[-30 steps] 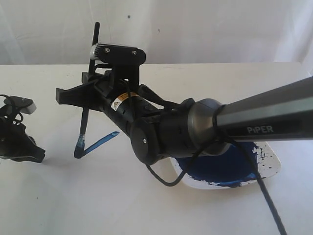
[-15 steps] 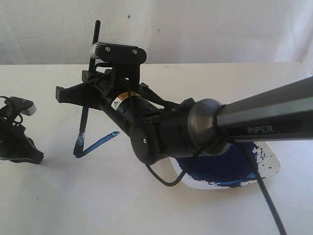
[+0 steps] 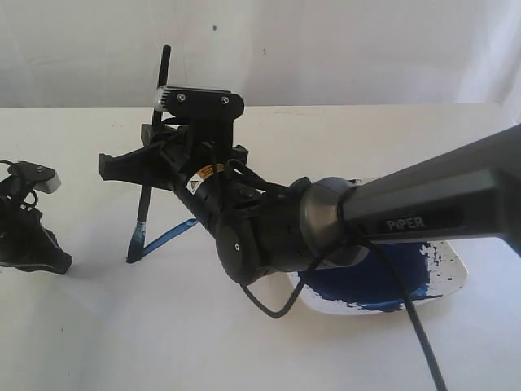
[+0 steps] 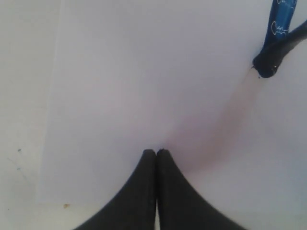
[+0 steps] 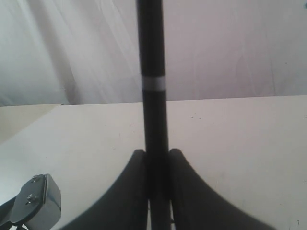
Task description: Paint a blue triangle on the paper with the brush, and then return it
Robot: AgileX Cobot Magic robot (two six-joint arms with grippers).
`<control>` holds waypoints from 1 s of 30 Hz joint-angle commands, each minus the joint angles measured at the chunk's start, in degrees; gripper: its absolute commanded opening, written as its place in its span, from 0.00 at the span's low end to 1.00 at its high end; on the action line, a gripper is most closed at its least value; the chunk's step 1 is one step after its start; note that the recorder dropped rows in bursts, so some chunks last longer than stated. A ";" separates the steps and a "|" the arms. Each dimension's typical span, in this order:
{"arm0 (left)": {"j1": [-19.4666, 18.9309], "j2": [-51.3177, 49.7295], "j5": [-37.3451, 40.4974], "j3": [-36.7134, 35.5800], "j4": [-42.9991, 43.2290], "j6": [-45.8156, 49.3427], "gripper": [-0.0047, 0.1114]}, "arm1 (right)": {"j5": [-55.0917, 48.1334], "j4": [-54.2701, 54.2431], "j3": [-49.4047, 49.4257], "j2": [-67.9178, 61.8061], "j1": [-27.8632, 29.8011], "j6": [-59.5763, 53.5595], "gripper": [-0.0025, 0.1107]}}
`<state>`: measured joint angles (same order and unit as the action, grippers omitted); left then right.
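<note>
My right gripper (image 3: pixel 110 165) reaches across to the left and is shut on the brush (image 3: pixel 144 204), which stands nearly upright. In the right wrist view the black handle (image 5: pixel 152 96) runs between the fingers. The blue-stained tip (image 3: pixel 134 249) touches the paper (image 3: pixel 122 318). Of the blue triangle, one streaky stroke (image 3: pixel 172 233) shows, running from the tip toward the arm; it stops short of the arm. In the left wrist view the tip (image 4: pixel 268 64) and the stroke (image 4: pixel 283 17) show on the paper (image 4: pixel 144 72). My left gripper (image 4: pixel 156 152) is shut and holds nothing, low over the paper (image 3: pixel 37 244).
A white square dish (image 3: pixel 453 275) with a dark blue paint pool (image 3: pixel 383 281) sits at the right, partly under my right arm (image 3: pixel 423 212). A cable (image 3: pixel 411 326) hangs from the arm over the dish. White cloth backs the table.
The right gripper and brush have shifted slightly to the right, and the brush stands a little more upright, its tip still by the stroke's end. The left gripper has barely moved.
</note>
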<state>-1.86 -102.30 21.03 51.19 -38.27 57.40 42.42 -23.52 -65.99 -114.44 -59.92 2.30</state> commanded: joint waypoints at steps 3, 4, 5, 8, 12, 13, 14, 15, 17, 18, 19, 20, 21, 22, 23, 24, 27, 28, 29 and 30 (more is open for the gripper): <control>0.45 0.05 1.15 -0.42 -0.42 0.03 0.04 | -1.36 0.46 -0.23 0.09 0.00 -1.10 0.02; 0.45 0.05 1.15 -0.42 -0.42 0.03 0.04 | -1.84 0.33 -0.23 0.21 0.00 -1.66 0.02; 0.45 0.05 1.15 -0.42 -0.42 0.03 0.04 | -1.95 0.20 -0.23 0.21 0.00 -1.82 0.02; 0.45 0.05 1.15 -0.42 -0.42 0.03 0.04 | -2.10 0.10 -0.23 0.67 0.00 -2.30 0.02; 0.45 0.05 1.15 -0.42 -0.42 0.03 0.04 | -3.24 0.04 -0.23 1.14 0.00 -3.71 0.02; 0.45 0.05 1.15 -0.42 -0.42 0.03 0.04 | -3.69 0.04 -0.11 1.28 0.00 -4.74 0.02; 0.45 0.05 1.15 -0.42 -0.42 0.03 0.04 | -3.96 -0.10 -0.11 1.31 0.00 -5.79 0.02; 0.45 0.05 1.15 -0.42 -0.42 0.03 0.04 | -3.94 -0.38 0.02 1.42 0.00 -6.19 0.02; 0.45 0.05 1.15 -0.42 -0.42 0.03 0.04 | -4.32 -2.63 0.27 1.70 0.00 -7.53 0.02; 0.45 0.05 1.15 -0.42 -0.42 0.03 0.04 | -4.32 -3.70 0.25 1.70 0.00 -8.33 0.02; 0.45 0.05 1.15 -0.42 -0.42 0.03 0.04 | -4.78 -4.48 0.25 1.75 0.00 -9.14 0.02; 0.45 0.05 1.15 -0.42 -0.42 0.03 0.04 | -4.89 -5.61 0.25 1.75 0.00 -10.38 0.02; 0.45 0.05 1.15 -0.42 -0.42 0.03 0.04 | -5.28 -6.32 0.25 1.75 0.00 -11.29 0.02; 0.45 0.05 1.15 -0.42 -0.42 0.03 0.04 | -5.57 -7.04 0.25 1.75 0.00 -11.84 0.02; 0.45 0.05 1.15 -0.42 -0.42 0.03 0.04 | -5.82 -7.99 0.25 1.84 0.00 -12.67 0.02; 0.45 0.05 1.15 -0.42 -0.42 0.03 0.04 | -6.25 -8.00 0.25 1.84 0.00 -12.68 0.02; 0.45 0.05 1.15 -0.42 -0.42 0.03 0.04 | -6.96 -8.00 0.29 2.02 0.00 -12.78 0.02; 0.45 0.05 1.28 -0.42 -0.42 0.03 0.04 | -6.97 -8.00 0.52 2.30 0.00 -12.78 0.02; 0.45 0.05 1.45 -0.42 -0.42 0.03 0.04 | -7.08 -8.00 0.74 2.44 0.00 -13.12 0.02; 0.45 0.05 1.45 -0.42 -0.42 0.03 0.04 | -7.08 -8.23 0.88 2.68 0.00 -13.40 0.02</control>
<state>-1.86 -102.30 21.15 51.19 -38.17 57.50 36.69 -31.30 -66.07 -112.61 -60.01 -9.01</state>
